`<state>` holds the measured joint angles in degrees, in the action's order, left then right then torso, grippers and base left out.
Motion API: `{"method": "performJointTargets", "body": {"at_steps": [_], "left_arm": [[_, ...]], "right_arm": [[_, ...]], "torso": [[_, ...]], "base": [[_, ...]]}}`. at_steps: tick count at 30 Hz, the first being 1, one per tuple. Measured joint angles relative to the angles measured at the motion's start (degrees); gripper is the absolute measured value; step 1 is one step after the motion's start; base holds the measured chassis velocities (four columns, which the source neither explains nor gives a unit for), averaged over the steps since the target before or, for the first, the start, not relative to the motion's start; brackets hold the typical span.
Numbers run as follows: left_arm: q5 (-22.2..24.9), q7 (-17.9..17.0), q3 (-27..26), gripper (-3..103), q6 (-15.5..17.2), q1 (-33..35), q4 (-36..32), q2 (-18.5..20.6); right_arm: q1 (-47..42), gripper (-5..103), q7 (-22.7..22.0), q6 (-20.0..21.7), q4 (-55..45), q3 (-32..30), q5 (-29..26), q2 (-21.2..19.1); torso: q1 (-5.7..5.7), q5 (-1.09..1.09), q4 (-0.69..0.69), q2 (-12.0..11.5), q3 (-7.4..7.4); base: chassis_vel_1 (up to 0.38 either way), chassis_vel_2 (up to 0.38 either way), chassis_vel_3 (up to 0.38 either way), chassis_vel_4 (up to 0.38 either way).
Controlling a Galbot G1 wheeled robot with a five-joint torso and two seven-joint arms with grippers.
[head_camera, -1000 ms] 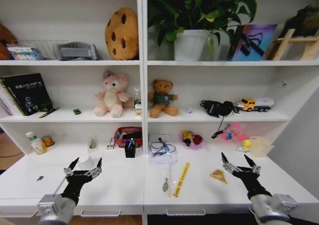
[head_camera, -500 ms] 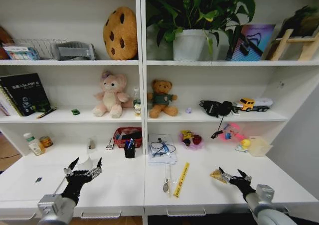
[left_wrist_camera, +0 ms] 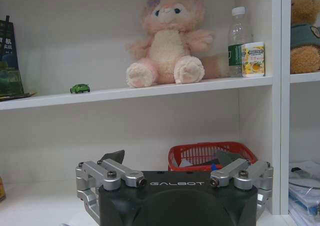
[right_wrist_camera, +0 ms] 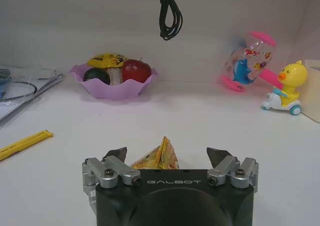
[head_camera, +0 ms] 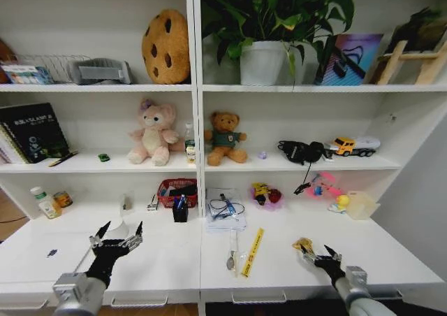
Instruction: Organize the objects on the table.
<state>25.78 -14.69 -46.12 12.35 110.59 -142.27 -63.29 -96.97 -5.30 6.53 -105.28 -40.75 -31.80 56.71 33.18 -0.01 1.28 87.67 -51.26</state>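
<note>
Right gripper [head_camera: 319, 254] low over white desk [head_camera: 377, 249], jaws wide apart around yellow triangular packet [right_wrist_camera: 157, 156], not clamped. Left gripper [head_camera: 120, 233] spread wide, empty, above desk's left part.

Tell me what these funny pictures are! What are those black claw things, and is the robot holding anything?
Those claws are a robot's two hands, called grippers. One picture comes from a camera on the robot's head, looking at a white desk with shelves above it. There the left gripper hovers open over the desk, holding nothing, and the right gripper is low by a small yellow triangle packet.

The other two pictures come from cameras on the robot's wrists. The right wrist camera shows that gripper's fingers open on either side of the packet, not squeezing it yet. Beyond it sit a purple bowl of fruit and a yellow duck toy. The left wrist camera looks at a shelf with a pink plush bear and a tiny green toy car.
</note>
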Motion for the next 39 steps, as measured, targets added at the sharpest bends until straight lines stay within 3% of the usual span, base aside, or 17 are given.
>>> {"method": "performJointTargets", "body": {"at_steps": [9,11,12,13,15,16,18,25,37,39], "left_arm": [[0.0,0.0,0.0,100,0.0,0.0,0.0,0.0],[0.0,0.0,0.0,100,0.0,0.0,0.0,0.0],[0.0,0.0,0.0,100,0.0,0.0,0.0,0.0],[0.0,0.0,0.0,100,0.0,0.0,0.0,0.0],[0.0,0.0,0.0,100,0.0,0.0,0.0,0.0],[0.0,0.0,0.0,100,0.0,0.0,0.0,0.0],[0.0,0.0,0.0,100,0.0,0.0,0.0,0.0],[0.0,0.0,0.0,100,0.0,0.0,0.0,0.0],[0.0,0.0,0.0,100,0.0,0.0,0.0,0.0],[0.0,0.0,0.0,100,0.0,0.0,0.0,0.0]], "right_arm": [[0.8,68,0.5,-0.9,2.1,0.1,0.9,0.0],[0.8,57,0.7,-1.1,2.4,0.4,0.9,0.1],[0.8,57,0.7,-1.1,2.4,0.4,0.9,0.1],[0.8,46,0.8,-1.3,2.5,0.5,0.9,0.1],[0.9,46,0.9,-1.4,2.5,0.5,0.9,0.1],[1.2,35,1.1,-1.8,2.5,0.6,0.9,0.1],[1.6,35,1.2,-2.1,2.6,0.7,0.9,0.1],[2.9,4,2.0,-3.0,3.6,0.8,0.8,-0.1],[4.7,0,2.4,-2.7,1.2,0.3,-0.4,-1.5],[9.5,0,3.1,-2.0,0.9,2.1,-1.8,-3.7]], "torso": [[0.00,-0.02,0.00,0.0,0.00],[0.00,0.00,0.01,0.0,0.00],[0.00,0.00,0.01,0.0,0.00],[0.00,0.02,0.01,0.0,0.00],[0.00,0.02,0.01,0.0,0.00],[0.00,0.02,0.01,0.0,0.00],[0.00,0.02,0.00,0.0,0.00],[0.00,0.01,0.01,0.0,0.00],[0.00,0.01,0.03,0.0,0.00],[0.00,-0.01,0.04,0.0,0.00]], "base": [[0.000,0.000,0.000,0.000],[0.000,0.000,0.000,0.000],[0.000,0.000,0.000,0.000],[0.000,0.000,0.000,0.000],[0.000,0.000,0.000,0.000],[0.000,0.000,0.000,0.000],[0.000,0.000,0.000,0.000],[0.000,0.000,0.000,0.000],[0.000,0.000,0.000,0.000],[0.000,0.000,0.000,0.000]]}}
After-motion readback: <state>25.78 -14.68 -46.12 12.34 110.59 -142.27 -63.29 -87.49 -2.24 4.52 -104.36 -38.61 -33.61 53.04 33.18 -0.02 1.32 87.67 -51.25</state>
